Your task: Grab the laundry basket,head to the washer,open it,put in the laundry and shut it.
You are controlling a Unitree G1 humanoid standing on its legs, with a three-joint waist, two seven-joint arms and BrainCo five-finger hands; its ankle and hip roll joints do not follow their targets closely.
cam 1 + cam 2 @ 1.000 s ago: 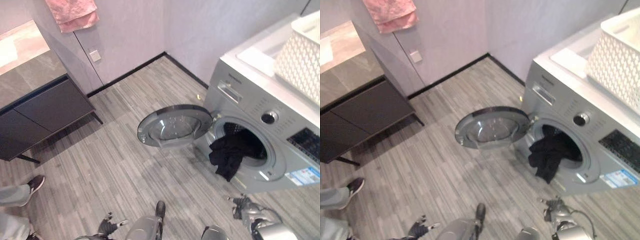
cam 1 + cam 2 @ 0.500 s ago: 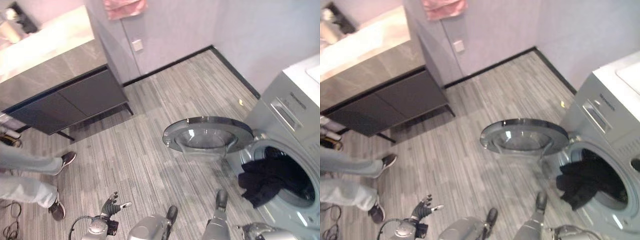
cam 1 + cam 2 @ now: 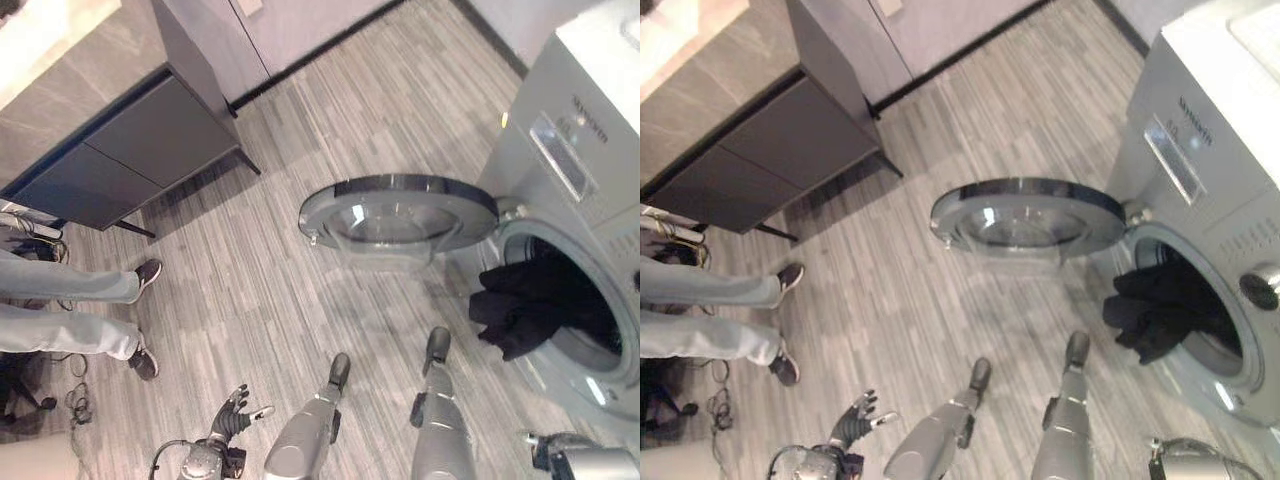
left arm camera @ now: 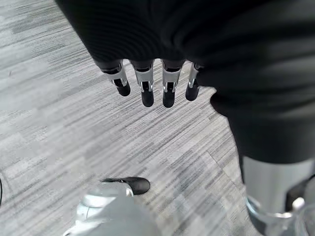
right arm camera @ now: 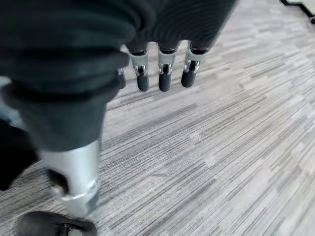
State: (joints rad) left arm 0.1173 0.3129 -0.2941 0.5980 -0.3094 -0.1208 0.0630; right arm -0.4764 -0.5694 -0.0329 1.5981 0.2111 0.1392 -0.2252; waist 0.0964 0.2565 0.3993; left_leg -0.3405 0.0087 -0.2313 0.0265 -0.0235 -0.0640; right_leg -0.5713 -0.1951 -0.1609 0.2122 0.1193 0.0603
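laundry (image 3: 530, 312): dark heap spilling over the washer (image 3: 590, 200) drum's lip, part hanging outside
door (image 3: 400, 212): swung wide, left of the opening
left hand (image 4: 152, 83): released, empty
right hand (image 5: 162, 71): released, empty
tip: push the heap inside before shutting

Floor (image 3: 250, 300): grey wood-look planks in narrow strips, running diagonally across the head views. Dark grey low cabinet (image 3: 120, 160) on thin black legs stands at upper left, against a pale grey wall (image 3: 290, 25) with black skirting (image 3: 320, 60). A person's legs (image 3: 70, 310) in light trousers and dark shoes at left, black cables (image 3: 75, 400) just beside them.
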